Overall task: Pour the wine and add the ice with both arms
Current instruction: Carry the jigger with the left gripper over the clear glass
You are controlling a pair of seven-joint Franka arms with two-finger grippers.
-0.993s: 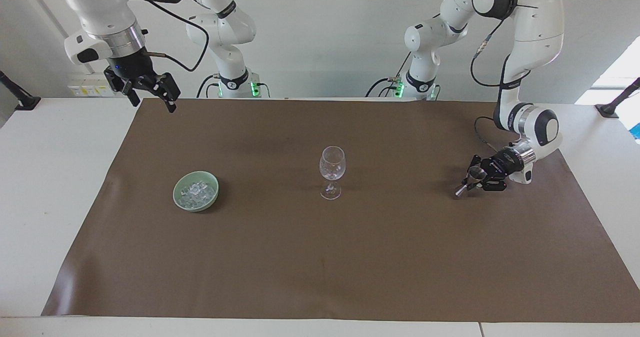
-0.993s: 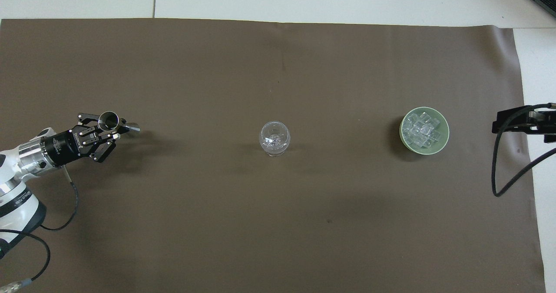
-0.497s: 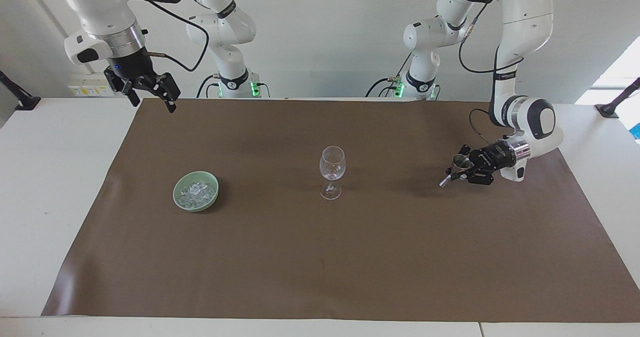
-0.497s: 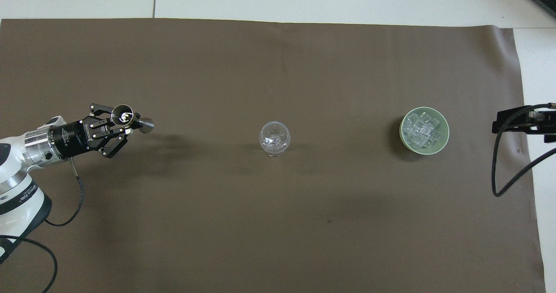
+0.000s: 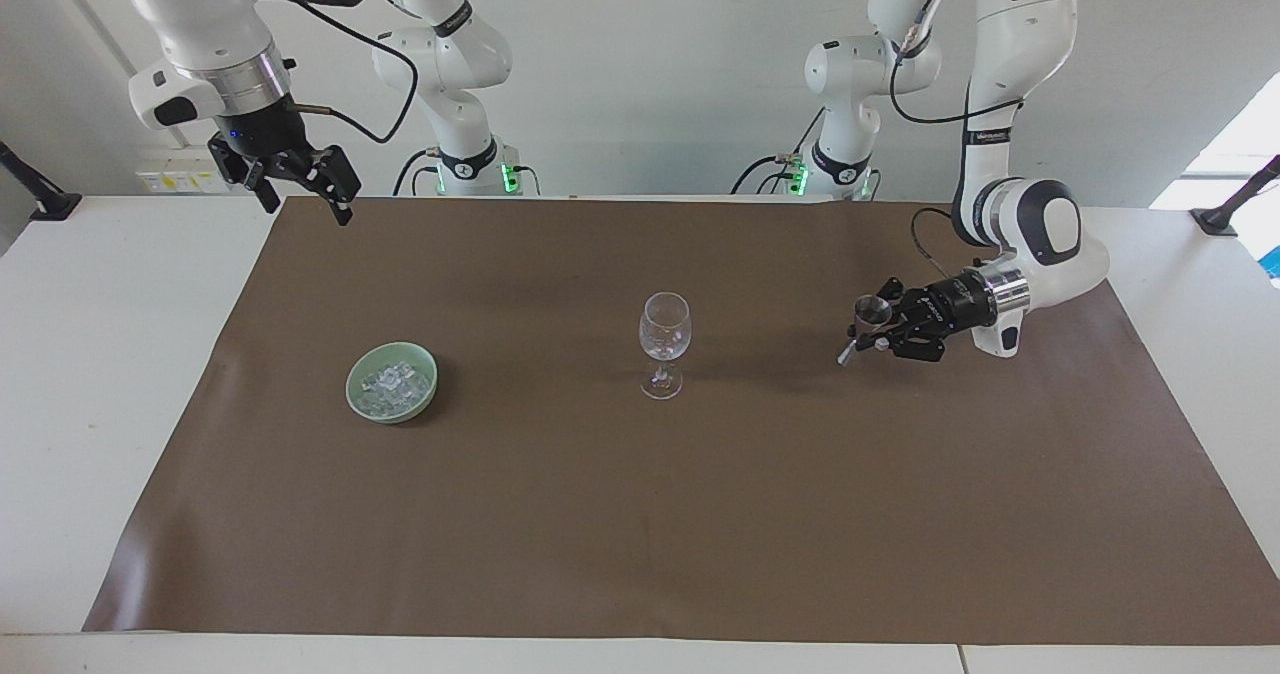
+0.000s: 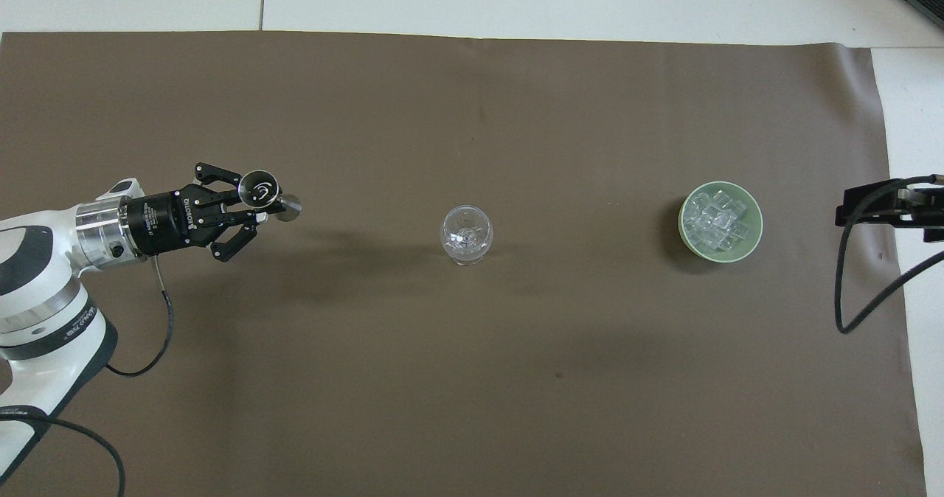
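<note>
Facing view shows the left hand [image 5: 872, 330] above the brown mat [image 5: 640, 514], closed on a small metal jigger [image 5: 866, 320]; the right hand [image 5: 300, 182] waits with fingers apart over the tabletop [image 5: 110, 354]. Overhead view shows the ice [image 6: 719, 220] in a green bowl [image 6: 720, 189], toward the right arm's end, well apart from the wine glass [image 6: 466, 234].
</note>
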